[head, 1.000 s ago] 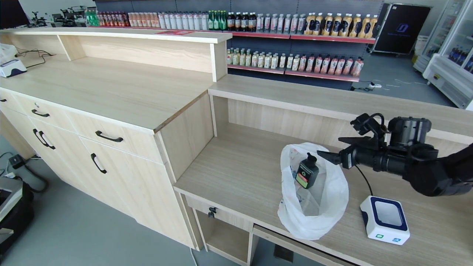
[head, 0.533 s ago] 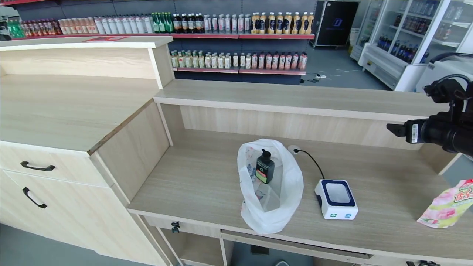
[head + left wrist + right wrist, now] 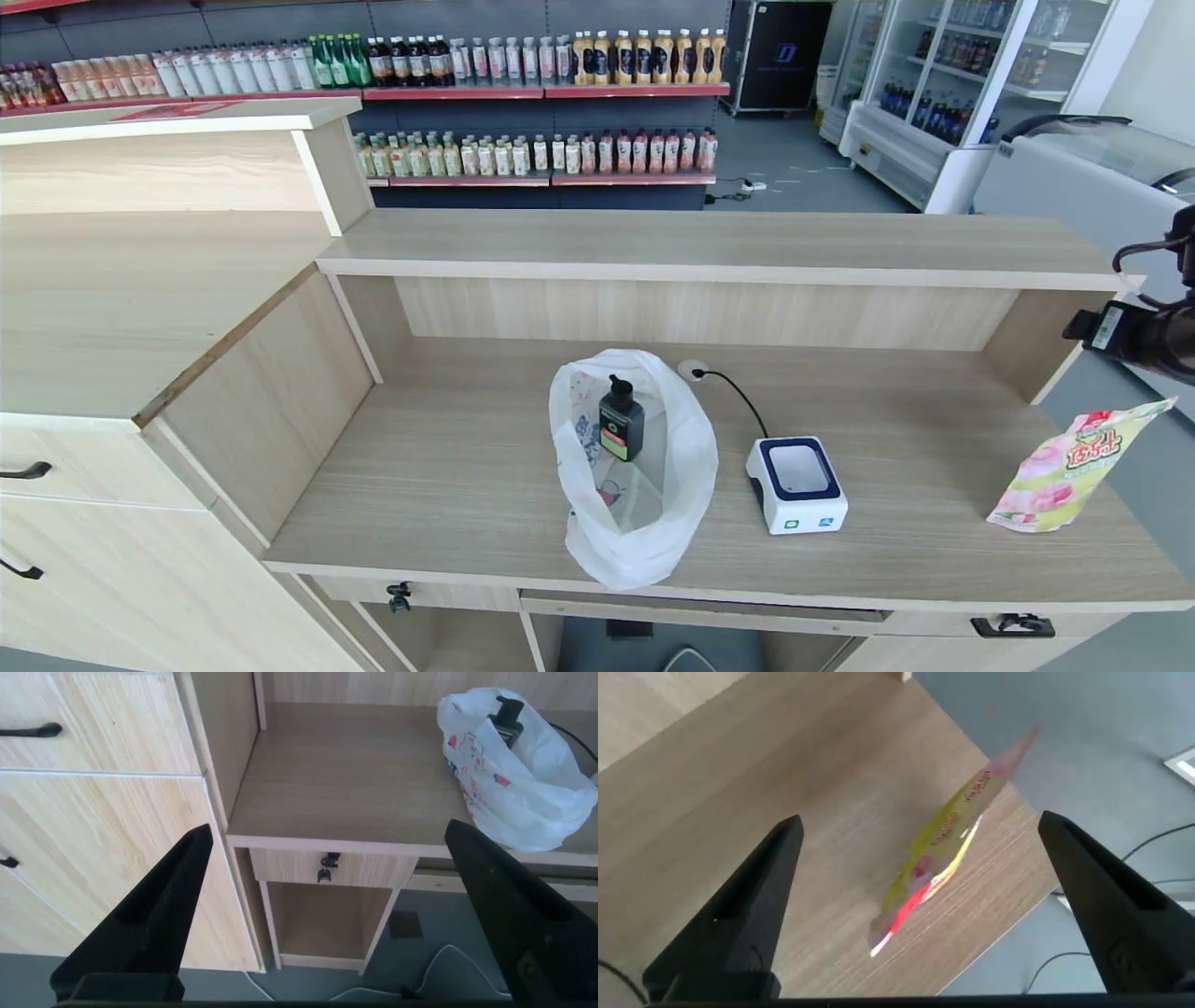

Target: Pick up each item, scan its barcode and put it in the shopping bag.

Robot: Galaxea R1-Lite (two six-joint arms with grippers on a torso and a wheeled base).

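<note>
A white shopping bag (image 3: 635, 504) stands open on the low wooden counter (image 3: 467, 467), with a dark pump bottle (image 3: 622, 422) upright inside it. Right beside the bag sits a white barcode scanner (image 3: 796, 483) with a blue-rimmed window. A pink and green pouch (image 3: 1074, 467) lies at the counter's right end. My right gripper (image 3: 915, 915) hangs open above the pouch (image 3: 948, 849), holding nothing; it appears at the head view's right edge (image 3: 1083, 327). My left gripper (image 3: 327, 924) is open and empty, off the counter's front left corner, with the bag (image 3: 509, 775) farther away.
A raised ledge (image 3: 709, 247) runs along the back of the counter. A taller cabinet with drawers (image 3: 140, 317) stands at the left. The scanner's black cable (image 3: 738, 397) runs to a hole behind the bag. Shelves of bottles (image 3: 523, 149) and fridges (image 3: 934, 84) stand beyond.
The head camera has turned right, bringing the pouch into view. My right gripper has drawn away from the bag, past the scanner, to the counter's right end.
</note>
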